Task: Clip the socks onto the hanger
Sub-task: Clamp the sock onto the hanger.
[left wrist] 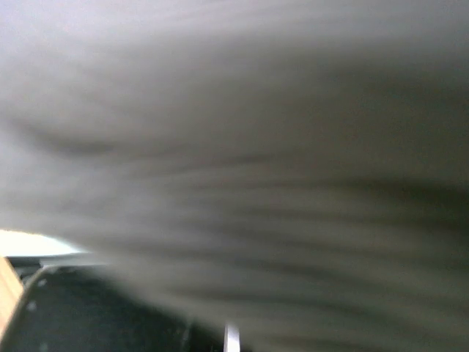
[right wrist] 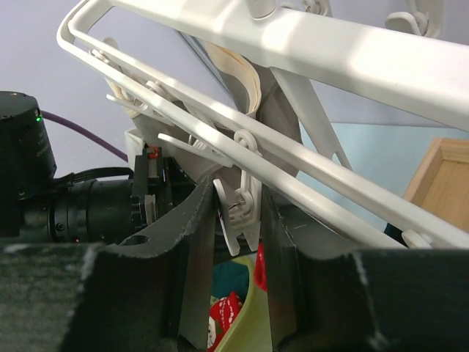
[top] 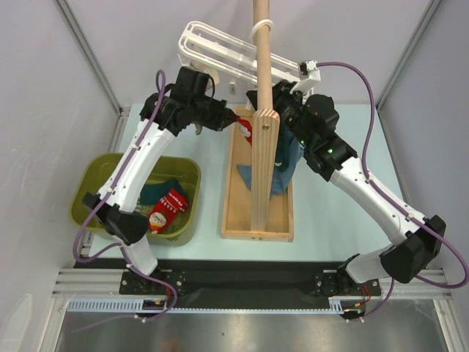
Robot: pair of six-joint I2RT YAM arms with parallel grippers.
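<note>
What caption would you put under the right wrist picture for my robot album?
Right claw pinching a white clip peg under the hanger, red socks waiting below.

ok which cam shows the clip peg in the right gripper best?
Right wrist. The clip peg hangs sharp and centred from the hanger, pinched between the fingers of the right gripper. Top external: the pole and arms seem to hide it. Left wrist: mostly grey cloth close to the lens.
</note>
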